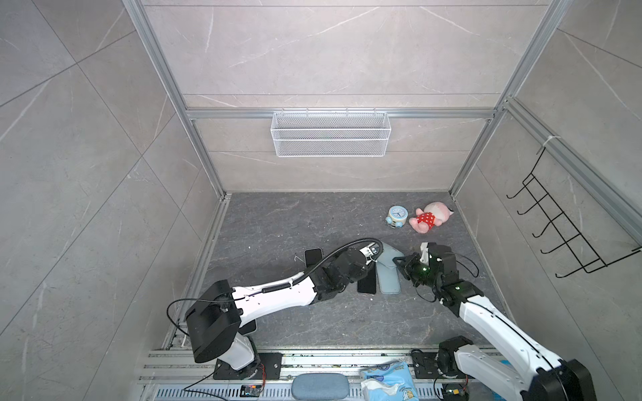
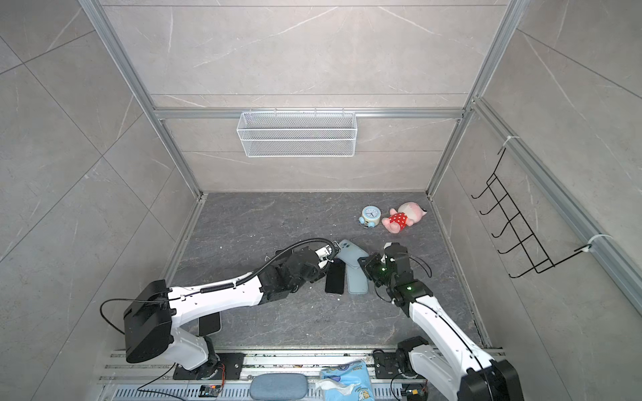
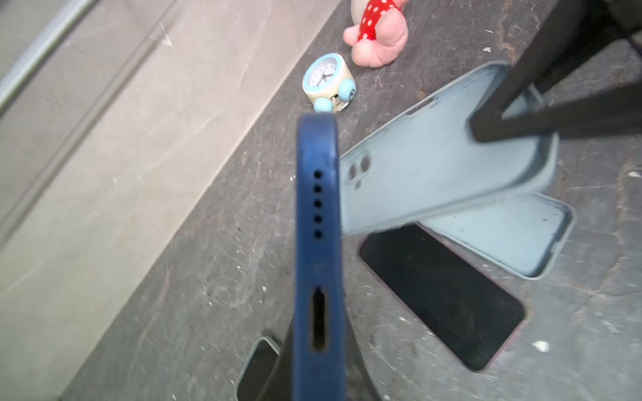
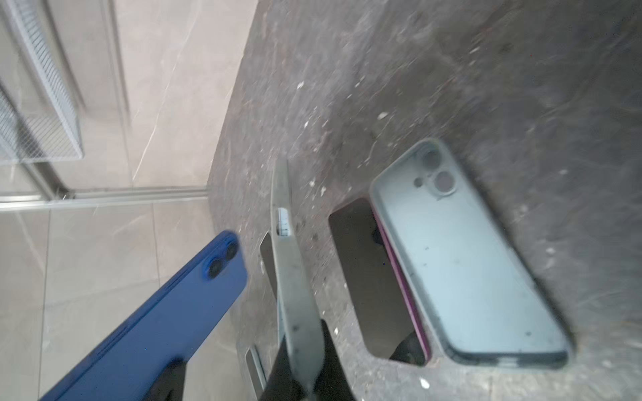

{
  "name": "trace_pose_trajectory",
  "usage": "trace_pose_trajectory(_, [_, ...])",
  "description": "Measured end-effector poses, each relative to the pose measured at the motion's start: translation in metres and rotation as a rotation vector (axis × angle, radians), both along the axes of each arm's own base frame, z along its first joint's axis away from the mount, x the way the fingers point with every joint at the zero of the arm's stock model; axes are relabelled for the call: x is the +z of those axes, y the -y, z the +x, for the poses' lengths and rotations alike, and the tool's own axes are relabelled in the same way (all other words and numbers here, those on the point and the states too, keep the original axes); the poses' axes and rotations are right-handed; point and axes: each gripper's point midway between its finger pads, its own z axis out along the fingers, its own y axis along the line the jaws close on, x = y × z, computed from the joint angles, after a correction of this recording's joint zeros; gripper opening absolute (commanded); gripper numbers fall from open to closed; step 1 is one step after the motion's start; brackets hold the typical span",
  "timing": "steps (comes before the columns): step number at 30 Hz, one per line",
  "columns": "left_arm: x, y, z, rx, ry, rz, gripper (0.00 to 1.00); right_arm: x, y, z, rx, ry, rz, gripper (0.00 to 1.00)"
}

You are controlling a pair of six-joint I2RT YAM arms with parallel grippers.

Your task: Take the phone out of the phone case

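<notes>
Near the middle of the bench (image 1: 278, 225), the blue phone (image 3: 318, 243) is gripped by the left hand (image 3: 318, 375), clear of the pale case (image 4: 295, 295), which is pinched by the right hand (image 4: 302, 368) just right of it. A spare case (image 3: 514, 236) and a black phone (image 3: 444, 295) are laid flat beneath.

A dark grey, stone-patterned table (image 1: 278, 222), flecked with small white specks, carries everything. At the far right a small blue alarm clock (image 1: 396, 216) stands just beside a pink soft toy (image 1: 429, 216) lying on its side. Near the middle a black phone (image 1: 367, 285) lies screen up, touching a pale blue case (image 1: 389, 283) lying open side up on its right. A second phone (image 1: 312, 256) lies left of them, and a third phone (image 2: 209, 323) at the near left.
</notes>
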Motion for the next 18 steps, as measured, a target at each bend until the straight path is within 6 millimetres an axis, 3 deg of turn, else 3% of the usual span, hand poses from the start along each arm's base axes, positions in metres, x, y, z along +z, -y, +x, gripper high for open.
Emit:
trace_pose_trajectory(6, [-0.017, 0.002, 0.041, -0.065, 0.052, 0.028, 0.0, -0.023, 0.016, 0.032, -0.082, -0.075, 0.013, 0.0])
trace_pose_trajectory(14, [-0.097, 0.009, 0.085, -0.198, 0.059, 0.189, 0.0, -0.048, 0.021, 0.066, -0.18, -0.133, 0.051, 0.0])
trace_pose_trajectory(18, [-0.111, 0.018, 0.106, -0.258, 0.095, 0.22, 0.0, -0.066, 0.03, 0.073, -0.266, -0.176, 0.06, 0.0])
